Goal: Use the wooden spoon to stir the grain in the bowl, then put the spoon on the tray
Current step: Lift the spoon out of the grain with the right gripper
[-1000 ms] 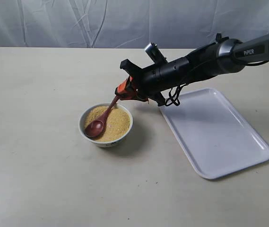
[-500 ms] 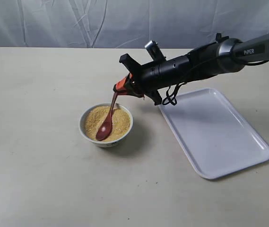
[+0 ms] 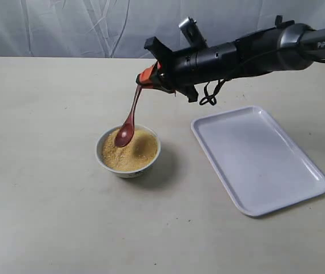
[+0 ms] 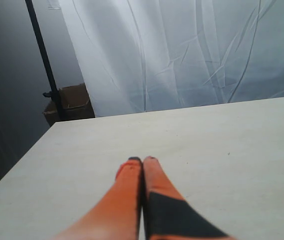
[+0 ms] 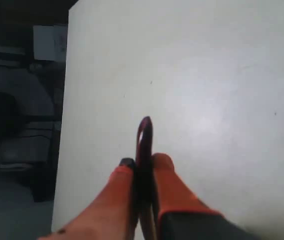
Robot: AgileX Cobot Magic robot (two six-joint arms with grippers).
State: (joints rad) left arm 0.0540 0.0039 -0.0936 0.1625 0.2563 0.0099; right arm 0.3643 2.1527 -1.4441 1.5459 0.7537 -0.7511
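The wooden spoon (image 3: 131, 117) hangs in the air with its round end down and its thin handle up. It leans a little. The round end is right over the grain (image 3: 138, 151), near the back edge of the bowl (image 3: 100, 154). I cannot tell if the spoon touches the grain or is just above it. The grain is yellow and fills the white bowl almost to the top.

The right gripper (image 3: 144, 81) is closed tight on the top of the spoon's handle. In the right wrist view its orange fingers (image 5: 167, 186) squeeze the dark handle from both sides, and the spoon pokes out past the tips. The black arm (image 3: 236, 54) reaches in from the right side, high above the table (image 3: 48, 217).

The tray (image 3: 265, 165) is white and flat. It lies on the table to the right of the bowl, near it but not touching. Nothing is on it.

The left gripper (image 4: 142, 161) shows only in the left wrist view. Its two orange fingers are pressed together with nothing between them. It is above a bare part of the table, facing a white curtain (image 4: 181, 50), a black pole (image 4: 42, 55) and a brown box (image 4: 69, 102).
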